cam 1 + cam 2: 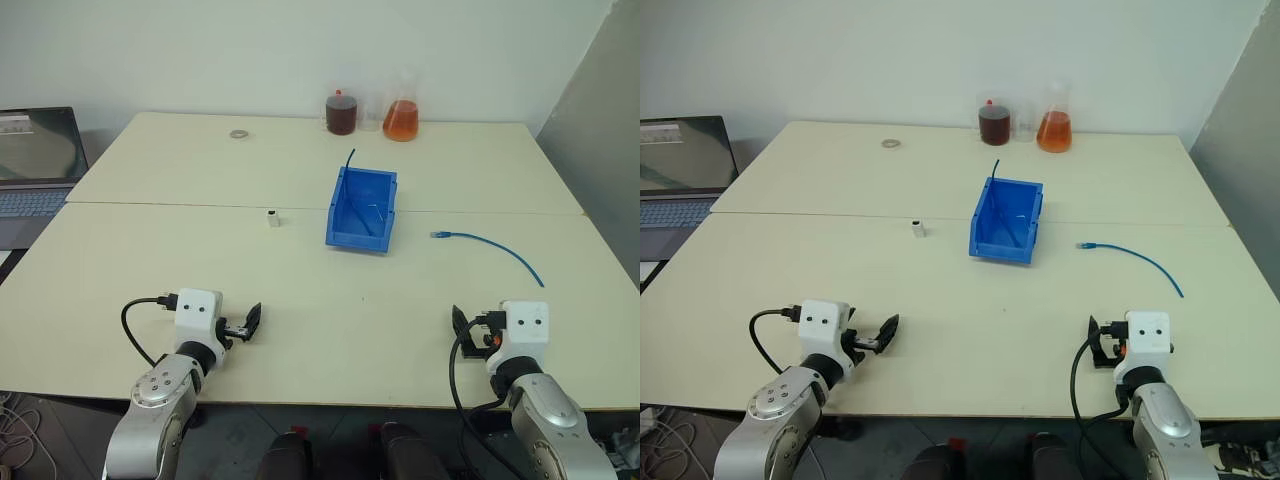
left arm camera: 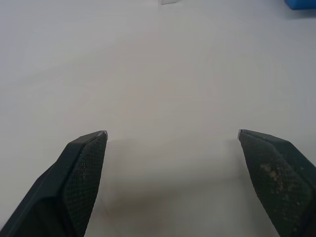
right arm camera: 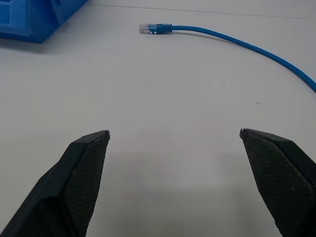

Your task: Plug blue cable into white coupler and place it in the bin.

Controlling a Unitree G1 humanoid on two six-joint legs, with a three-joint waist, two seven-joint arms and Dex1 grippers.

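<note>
Grippers idle at the near edge of the tabletop (image 1: 330,330), the left gripper (image 1: 250,322) and the right gripper (image 1: 462,325) each with fingers spread wide and nothing between them, well apart from every part of the job. Across the middle of the table, the white coupler (image 1: 272,216) stands alone toward the left, the bin (image 1: 362,208) sits near the centre with a short dark wire (image 1: 350,158) rising at its far rim, and the blue cable (image 1: 495,249) curves along the right side, its clear plug (image 3: 148,28) pointing toward the bin and lying closest to the right gripper. Trouble ahead looks likely at three points: the coupler is tiny and light, so a closing finger could tip or skid it away; the thin cable lies flat on the surface and may slip or roll out of a pinch unless taken just behind the plug; and a plug held even slightly askew would jam at the coupler's opening rather than seat
</note>
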